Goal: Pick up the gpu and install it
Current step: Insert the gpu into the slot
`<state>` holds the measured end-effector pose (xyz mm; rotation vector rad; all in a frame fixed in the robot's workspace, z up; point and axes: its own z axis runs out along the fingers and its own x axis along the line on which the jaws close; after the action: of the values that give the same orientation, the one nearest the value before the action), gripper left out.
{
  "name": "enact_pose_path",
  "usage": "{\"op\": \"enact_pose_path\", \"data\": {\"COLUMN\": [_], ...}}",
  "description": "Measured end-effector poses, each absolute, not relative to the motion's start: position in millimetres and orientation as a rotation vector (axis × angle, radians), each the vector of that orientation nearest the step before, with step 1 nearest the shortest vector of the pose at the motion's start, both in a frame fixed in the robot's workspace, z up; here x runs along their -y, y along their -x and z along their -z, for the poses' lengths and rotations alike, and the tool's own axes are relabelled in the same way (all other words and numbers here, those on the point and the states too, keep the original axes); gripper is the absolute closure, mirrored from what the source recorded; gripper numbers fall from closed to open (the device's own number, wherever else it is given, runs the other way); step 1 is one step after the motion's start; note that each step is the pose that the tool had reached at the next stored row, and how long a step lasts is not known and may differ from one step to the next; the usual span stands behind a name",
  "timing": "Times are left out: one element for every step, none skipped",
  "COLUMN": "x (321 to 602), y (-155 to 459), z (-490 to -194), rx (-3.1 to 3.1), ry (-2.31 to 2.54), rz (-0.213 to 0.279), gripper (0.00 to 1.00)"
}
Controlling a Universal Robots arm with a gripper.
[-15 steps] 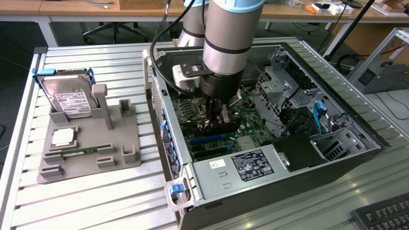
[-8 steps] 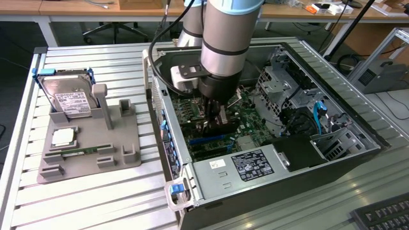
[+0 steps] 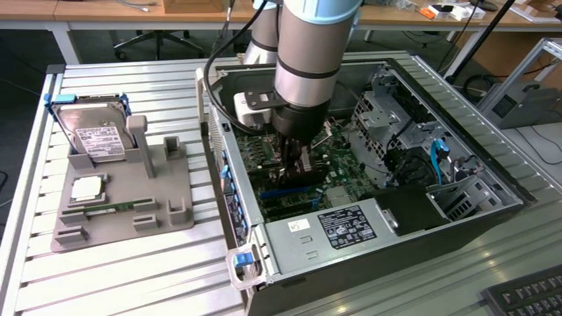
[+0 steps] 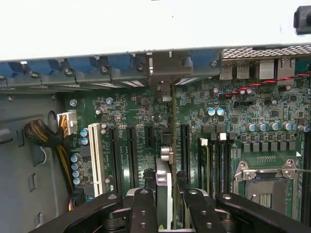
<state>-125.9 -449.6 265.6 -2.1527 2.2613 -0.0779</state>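
Note:
The gpu stands on edge inside the open computer case, low over the motherboard. My gripper is shut on it from above. In the wrist view the gpu appears edge-on as a thin green board with a metal bracket end near the case's rear wall. It runs along the black expansion slots, and the two black fingers clamp it from both sides. Whether its edge is seated in a slot is hidden.
A grey fixture at the exterior view's left holds a silver hard drive, a CPU and a RAM stick. Inside the case are the power supply, drive cage, CPU socket, white slot and cable bundle.

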Motion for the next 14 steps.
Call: {"op": "enact_pose_path", "data": {"x": [449.4,449.2,449.1,449.0,448.9,448.7,448.6,448.4,448.2,448.1,448.1,448.1,448.1,448.0], "y": [125.9,126.0,126.0,126.1,126.2,126.3,126.4,126.5,126.5,126.6,126.7,126.7,126.7,126.7], "z": [-264.9,-264.4,-263.9,-263.5,-263.1,-262.6,-262.2,-261.9,-261.5,-261.0,-260.5,-260.3,-260.2,-260.1], "rx": [-2.262,-2.263,-2.264,-2.265,-2.266,-2.266,-2.267,-2.267,-2.268,-2.268,-2.268,-2.269,-2.269,-2.269], "ry": [2.152,2.151,2.150,2.149,2.148,2.147,2.147,2.147,2.146,2.146,2.145,2.145,2.145,2.145], "rz": [0.078,0.078,0.078,0.078,0.078,0.078,0.078,0.078,0.078,0.078,0.078,0.078,0.078,0.078], "gripper": [0.73,0.73,0.73,0.73,0.73,0.73,0.73,0.73,0.73,0.73,0.73,0.73,0.73,0.73]}}
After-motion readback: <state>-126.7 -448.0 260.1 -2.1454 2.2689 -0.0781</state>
